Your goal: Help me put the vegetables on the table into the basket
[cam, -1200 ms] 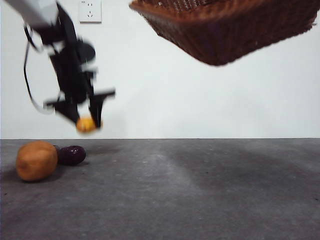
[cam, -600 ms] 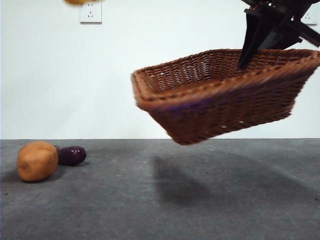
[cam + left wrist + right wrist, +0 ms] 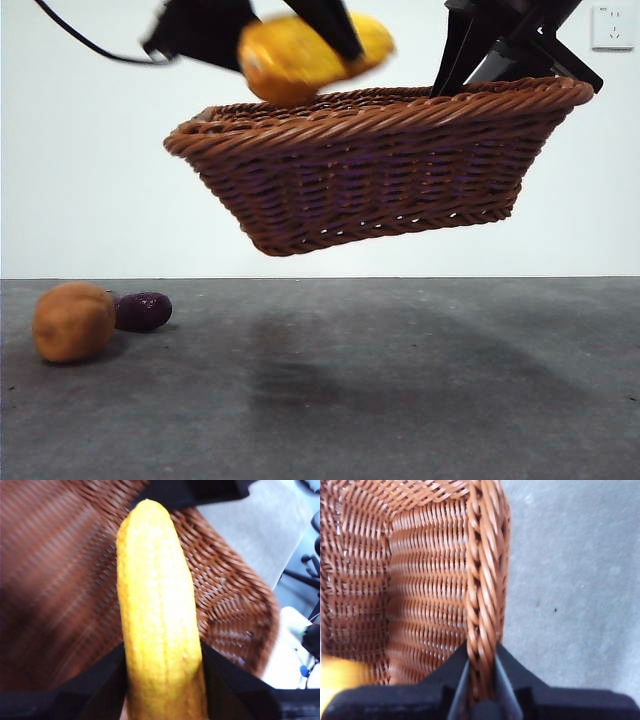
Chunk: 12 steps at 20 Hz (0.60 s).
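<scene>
White wall with a socket plate point(image 3: 612, 27) backs a matte dark grey bench point(image 3: 400, 400), across which the front view looks level. Above it hangs a reddish-brown woven wicker basket point(image 3: 380, 170) with a braided rim, clear of the surface and tipped slightly, its shadow on the bench beneath. The right tool point(image 3: 482, 677) is clamped on that braided rim at one end, one jaw inside the basket wall and one outside, and carries the whole basket.

The left tool point(image 3: 162, 680) grips a long, bright yellow vegetable point(image 3: 310, 55) with a pebbled skin between its two black jaws. In the left wrist view the vegetable's long axis runs straight out from the jaws, with the woven basket floor point(image 3: 60, 580) directly behind it. From the front it sits at the near rim, roughly level and above the rim line, blurred by motion. So the relation that matters is vertical: the basket's open mouth lies under and just beyond the held vegetable, and I judge that releasing it over the middle of the floor rather than the rim should land it inside.

Two vegetables rest on the bench, well away to the side: a rounded tan-brown potato point(image 3: 73, 320) and, just behind it, a glossy dark purple oval point(image 3: 142, 311).
</scene>
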Tool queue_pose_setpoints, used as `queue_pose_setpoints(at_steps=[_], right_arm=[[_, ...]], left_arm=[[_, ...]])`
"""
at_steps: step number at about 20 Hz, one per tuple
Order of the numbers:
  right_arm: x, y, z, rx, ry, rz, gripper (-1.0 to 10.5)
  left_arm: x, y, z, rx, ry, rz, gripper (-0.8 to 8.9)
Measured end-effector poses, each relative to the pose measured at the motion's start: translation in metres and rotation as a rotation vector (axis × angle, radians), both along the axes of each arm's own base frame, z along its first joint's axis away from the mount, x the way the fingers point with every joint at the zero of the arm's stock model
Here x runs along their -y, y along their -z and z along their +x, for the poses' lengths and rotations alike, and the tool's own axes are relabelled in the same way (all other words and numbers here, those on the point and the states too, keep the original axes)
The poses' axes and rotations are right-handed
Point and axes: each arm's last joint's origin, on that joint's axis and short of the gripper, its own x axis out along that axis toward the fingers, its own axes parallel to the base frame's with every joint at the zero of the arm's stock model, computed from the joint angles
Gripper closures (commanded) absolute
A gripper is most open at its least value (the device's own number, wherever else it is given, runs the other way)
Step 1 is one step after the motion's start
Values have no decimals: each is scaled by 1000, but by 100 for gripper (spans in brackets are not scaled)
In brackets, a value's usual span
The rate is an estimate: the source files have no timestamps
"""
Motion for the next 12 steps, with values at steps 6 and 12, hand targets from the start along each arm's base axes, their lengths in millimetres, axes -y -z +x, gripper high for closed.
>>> queue_pose_setpoints(at_steps=[6,12], right_arm=[[-1,1,-1,-1,18,-23,959],[-1,1,0,7,19,-20,959]], left_arm=[[33,46,10,-120,56,102,746],[34,40,11,-131,65,77,248]])
